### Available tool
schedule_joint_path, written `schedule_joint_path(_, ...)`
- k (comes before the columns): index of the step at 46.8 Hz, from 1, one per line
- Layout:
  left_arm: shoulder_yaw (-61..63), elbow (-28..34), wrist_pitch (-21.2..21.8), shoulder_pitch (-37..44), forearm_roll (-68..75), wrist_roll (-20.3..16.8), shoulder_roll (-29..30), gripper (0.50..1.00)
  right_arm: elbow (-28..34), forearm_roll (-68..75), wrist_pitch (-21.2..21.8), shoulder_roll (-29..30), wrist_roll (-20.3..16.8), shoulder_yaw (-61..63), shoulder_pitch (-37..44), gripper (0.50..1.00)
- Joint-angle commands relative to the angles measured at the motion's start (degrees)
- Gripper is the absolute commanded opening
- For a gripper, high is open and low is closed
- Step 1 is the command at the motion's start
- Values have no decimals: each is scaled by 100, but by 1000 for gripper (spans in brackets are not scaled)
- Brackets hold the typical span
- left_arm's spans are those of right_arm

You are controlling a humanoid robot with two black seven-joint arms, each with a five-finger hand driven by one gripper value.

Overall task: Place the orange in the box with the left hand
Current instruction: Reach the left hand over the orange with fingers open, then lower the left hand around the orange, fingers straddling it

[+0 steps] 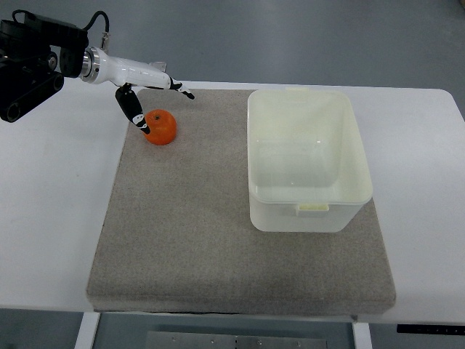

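Observation:
An orange [161, 127] lies on the grey mat [218, 233] near its far left corner. My left hand [156, 98] reaches in from the upper left and hovers just behind and left of the orange. Its fingers are spread: the thumb [134, 110] points down along the orange's left side, the other fingers [174, 85] stretch out past it at the back. Nothing is grasped. The translucent white plastic box [309, 211] stands open and empty on the mat's right half.
The mat lies on a white table [51, 218]. The robot's dark arm housing [29, 62] fills the upper left corner. A wide stretch of mat separates the orange from the box.

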Motion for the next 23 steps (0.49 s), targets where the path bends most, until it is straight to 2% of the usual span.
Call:
schedule_joint_path(1,8,57,87,132,3,1,-9,999,0,0,0,0,0,0,0,926)
schedule_joint_path(6,183,153,237,229,64,1,-26,999,0,0,0,0,0,0,0,926)
schedule_joint_path(12,518,294,606,229,29,1,-44,999,0,0,0,0,0,0,0,926)
schedule_joint_path(23,483,294,685,299,-67,1,-53,999,0,0,0,0,0,0,0,926)
